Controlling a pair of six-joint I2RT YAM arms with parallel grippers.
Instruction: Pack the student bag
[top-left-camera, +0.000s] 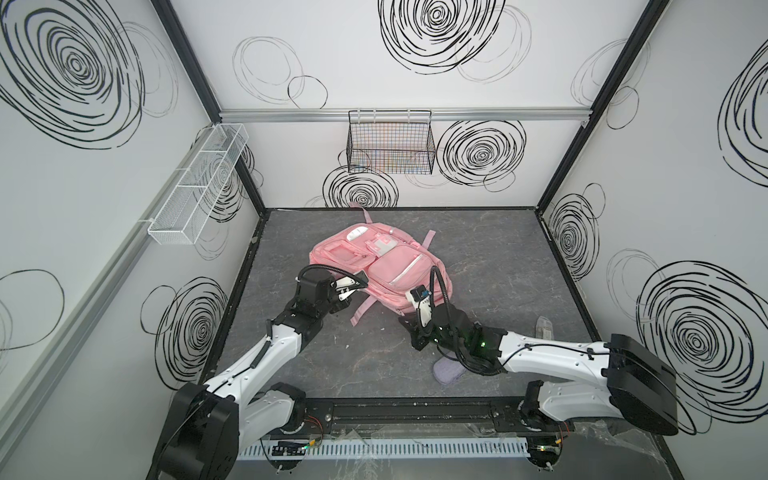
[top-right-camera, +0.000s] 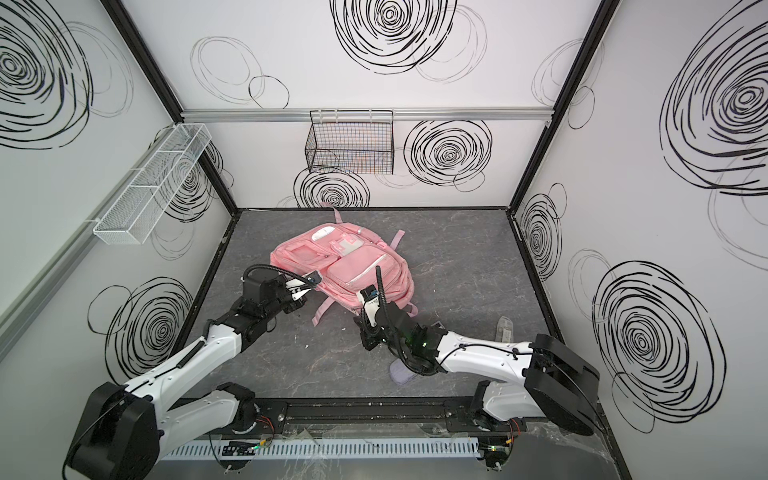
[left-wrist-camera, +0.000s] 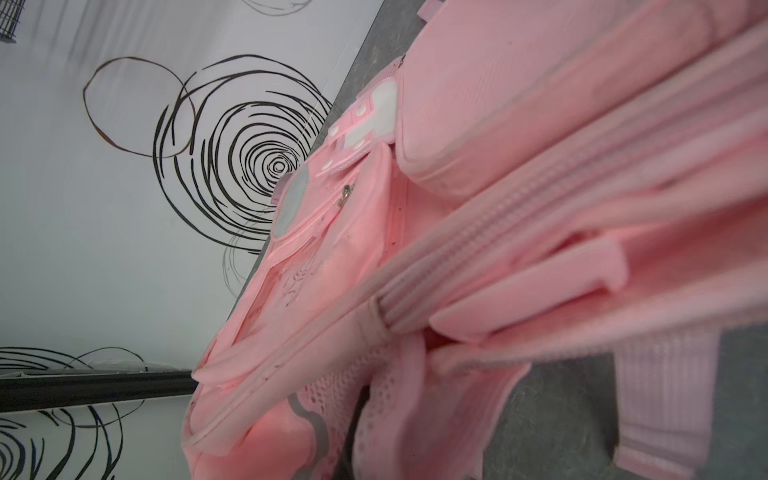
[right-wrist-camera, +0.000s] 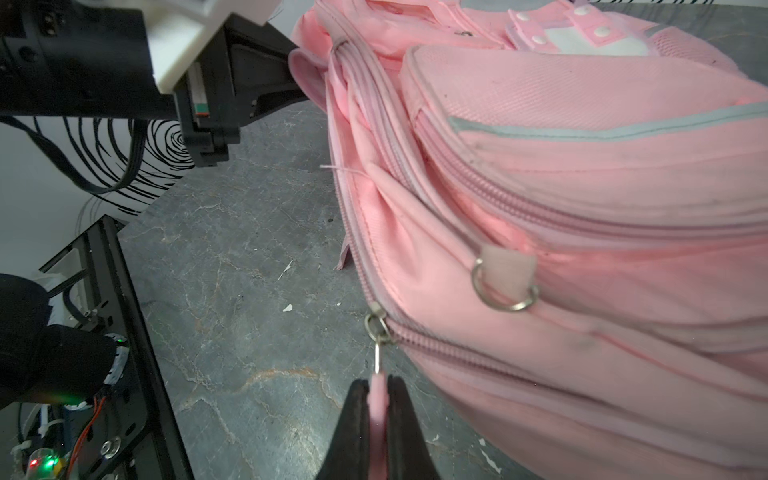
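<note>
The student bag, a large pink fabric backpack with white trim, is lying front-up on the table straight ahead of both grippers. The left gripper is pressing closed against the bag's side fold, probably to steady the body. Whether fabric is caught between its jaws I cannot tell. The right gripper is clamping tight on the small pink zipper pull tab at the bag's near edge, with the metal ring just beyond its tips. This is likely so the zip can be run for packing.

White walls scribbled with black swirls are enclosing the dark grey marbled tabletop. Far beyond the grippers a black wire basket is hanging on the back wall. A white mesh tray is hanging well off the left gripper's outer side. Behind the right gripper, beneath its forearm, a small grey-lilac oblong pouch is lying unpacked.
</note>
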